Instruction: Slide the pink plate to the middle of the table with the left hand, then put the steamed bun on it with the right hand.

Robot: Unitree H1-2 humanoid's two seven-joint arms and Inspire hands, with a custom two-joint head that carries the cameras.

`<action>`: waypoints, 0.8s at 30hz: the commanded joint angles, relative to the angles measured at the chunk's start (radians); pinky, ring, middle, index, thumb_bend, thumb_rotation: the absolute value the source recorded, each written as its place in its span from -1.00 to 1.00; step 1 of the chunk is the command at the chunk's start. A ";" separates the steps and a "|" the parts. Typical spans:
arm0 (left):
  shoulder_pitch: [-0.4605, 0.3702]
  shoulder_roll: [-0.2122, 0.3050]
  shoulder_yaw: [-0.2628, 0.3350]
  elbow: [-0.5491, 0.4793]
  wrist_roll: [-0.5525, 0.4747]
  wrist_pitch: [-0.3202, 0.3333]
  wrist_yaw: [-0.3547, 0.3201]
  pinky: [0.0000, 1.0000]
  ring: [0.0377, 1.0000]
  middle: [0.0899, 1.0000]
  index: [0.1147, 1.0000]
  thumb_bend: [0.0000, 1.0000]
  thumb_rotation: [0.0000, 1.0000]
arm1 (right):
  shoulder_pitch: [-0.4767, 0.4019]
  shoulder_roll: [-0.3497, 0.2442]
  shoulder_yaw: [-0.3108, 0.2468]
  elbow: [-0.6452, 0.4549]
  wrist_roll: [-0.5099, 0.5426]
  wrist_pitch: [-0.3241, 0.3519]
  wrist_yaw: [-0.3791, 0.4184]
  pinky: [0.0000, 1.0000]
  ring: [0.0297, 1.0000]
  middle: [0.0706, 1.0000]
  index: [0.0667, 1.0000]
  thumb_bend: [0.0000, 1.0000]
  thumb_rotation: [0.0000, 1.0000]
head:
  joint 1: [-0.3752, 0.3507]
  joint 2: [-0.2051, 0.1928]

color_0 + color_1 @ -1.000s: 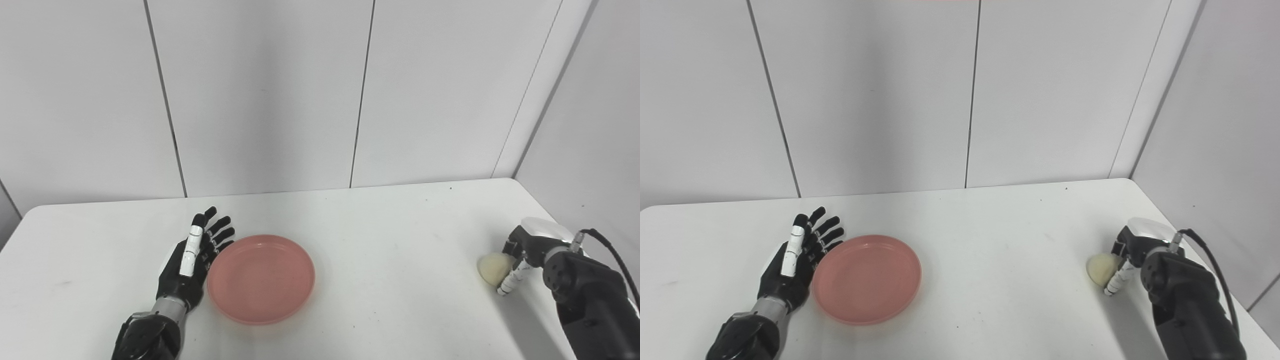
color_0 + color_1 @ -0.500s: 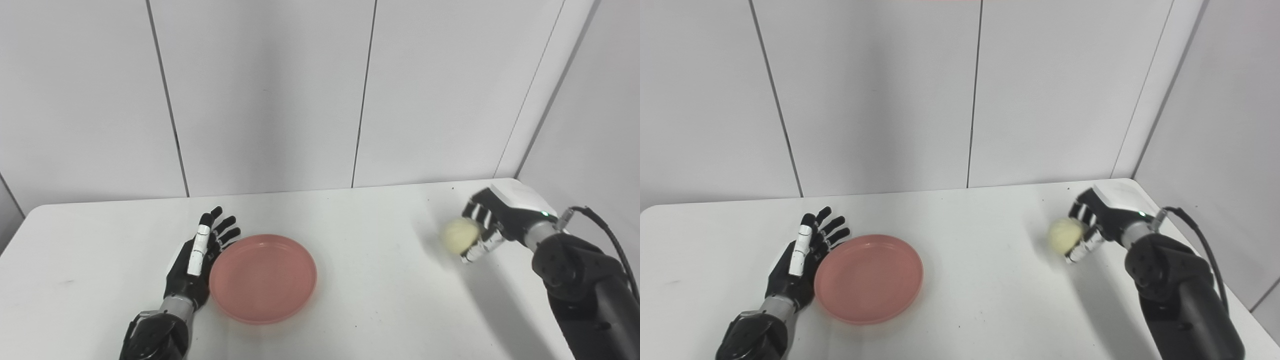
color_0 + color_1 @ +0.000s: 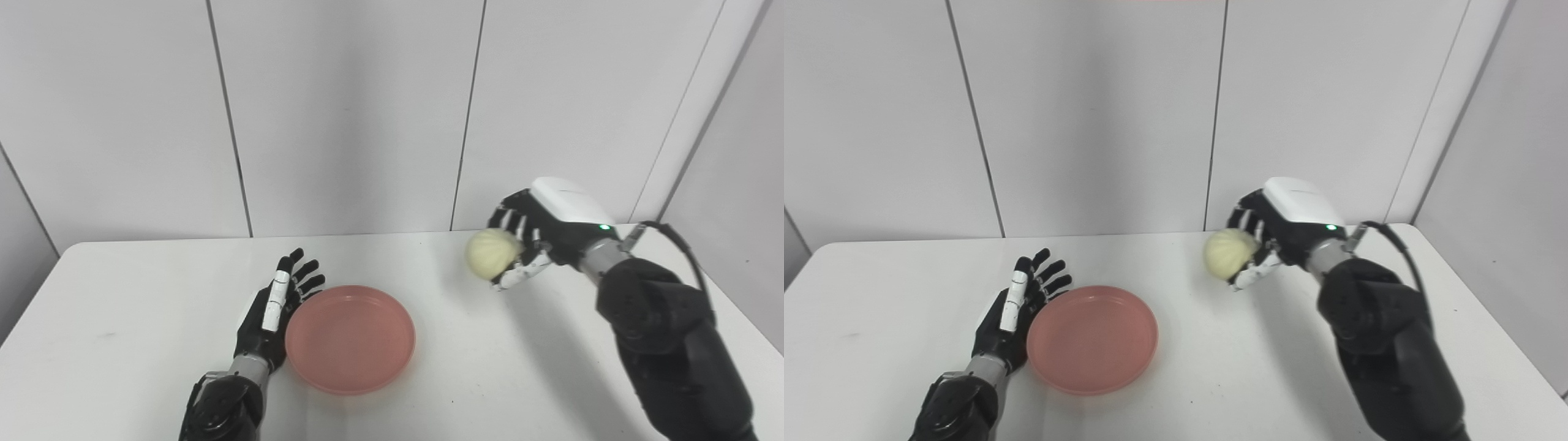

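Observation:
The pink plate point(image 3: 350, 338) lies flat on the white table point(image 3: 122, 294), a little left of its middle. My left hand point(image 3: 273, 315) is open, fingers straight, its edge against the plate's left rim. My right hand point(image 3: 539, 236) is shut on the pale yellow steamed bun point(image 3: 490, 255) and holds it in the air, above the table and to the upper right of the plate. The same scene shows in the right eye view, with the bun point(image 3: 1228, 255) in the right hand point(image 3: 1280, 229) and the plate point(image 3: 1092, 337) by the left hand point(image 3: 1013, 318).
Grey wall panels point(image 3: 349, 116) stand right behind the table's far edge. A side wall point(image 3: 741, 153) runs close along the table's right edge. A black cable point(image 3: 680, 245) loops off my right forearm.
My right hand has lifted the bun off the table at the far right and carried it up and left toward the plate. The camera has shifted. The left hand stays by the plate.

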 commanded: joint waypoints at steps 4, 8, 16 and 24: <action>0.001 -0.027 -0.011 0.055 0.025 -0.002 0.026 0.57 0.67 0.75 0.82 0.62 0.84 | -0.059 0.021 0.033 0.043 0.035 -0.077 -0.072 -0.33 -0.20 -0.13 -0.08 0.06 -1.00 | 0.063 -0.004; -0.001 -0.040 -0.020 0.059 0.034 -0.002 0.036 0.58 0.68 0.74 0.84 0.61 0.81 | -0.078 0.062 0.073 0.062 0.054 -0.105 -0.096 -0.43 -0.30 -0.20 -0.06 0.06 -1.00 | 0.110 -0.004; -0.004 -0.055 -0.029 0.065 0.048 -0.007 0.048 0.56 0.66 0.70 0.84 0.62 0.81 | -0.110 0.126 0.165 0.135 0.082 -0.170 -0.118 -0.36 -0.23 -0.10 -0.11 0.06 -1.00 | 0.164 0.002; -0.011 -0.054 -0.034 0.079 0.066 -0.014 0.059 0.54 0.65 0.69 0.85 0.60 0.84 | -0.110 0.175 0.217 0.189 0.108 -0.201 -0.139 -0.29 -0.18 0.00 -0.10 0.03 -1.00 | 0.172 0.010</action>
